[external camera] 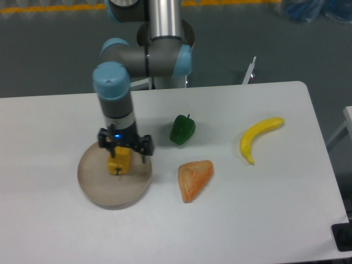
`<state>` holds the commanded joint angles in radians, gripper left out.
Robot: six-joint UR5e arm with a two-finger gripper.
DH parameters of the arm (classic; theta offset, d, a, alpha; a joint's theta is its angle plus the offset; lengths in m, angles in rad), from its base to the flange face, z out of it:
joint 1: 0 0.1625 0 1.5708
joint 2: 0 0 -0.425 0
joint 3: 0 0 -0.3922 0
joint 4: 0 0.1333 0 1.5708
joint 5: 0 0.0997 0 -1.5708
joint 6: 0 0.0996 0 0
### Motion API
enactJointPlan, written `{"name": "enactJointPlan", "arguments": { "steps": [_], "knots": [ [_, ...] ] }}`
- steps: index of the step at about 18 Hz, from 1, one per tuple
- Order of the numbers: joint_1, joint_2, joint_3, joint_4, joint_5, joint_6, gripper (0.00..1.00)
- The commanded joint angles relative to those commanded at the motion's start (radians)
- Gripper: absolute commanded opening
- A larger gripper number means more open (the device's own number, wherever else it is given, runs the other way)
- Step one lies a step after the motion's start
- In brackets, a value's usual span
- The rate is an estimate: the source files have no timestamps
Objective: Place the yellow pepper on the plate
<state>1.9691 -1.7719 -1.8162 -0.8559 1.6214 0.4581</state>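
The yellow pepper rests on the beige plate, in its upper middle part, with its stem end facing the front. My gripper hangs just above the pepper and a little to its right. It is open, its two dark fingers spread wide and nothing between them. The left finger partly overlaps the pepper's top in this view.
A green pepper lies right of the arm. An orange wedge-shaped food item sits just right of the plate. A yellow banana lies further right. The table's right edge is beyond the banana.
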Motion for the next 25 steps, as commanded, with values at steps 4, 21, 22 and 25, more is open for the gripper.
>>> {"name": "enactJointPlan", "arguments": {
  "steps": [4, 21, 22, 25],
  "knots": [
    [0.075, 0.006, -0.002, -0.014, 0.031, 0.161, 1.0],
    [0.27, -0.012, 0.127, -0.005, 0.083, 0.579, 1.0],
    [0.271, -0.012, 0.126, -0.003, 0.084, 0.579, 1.0],
    [0.277, -0.014, 0.132, 0.0, 0.084, 0.582, 1.0]
  ]
}}
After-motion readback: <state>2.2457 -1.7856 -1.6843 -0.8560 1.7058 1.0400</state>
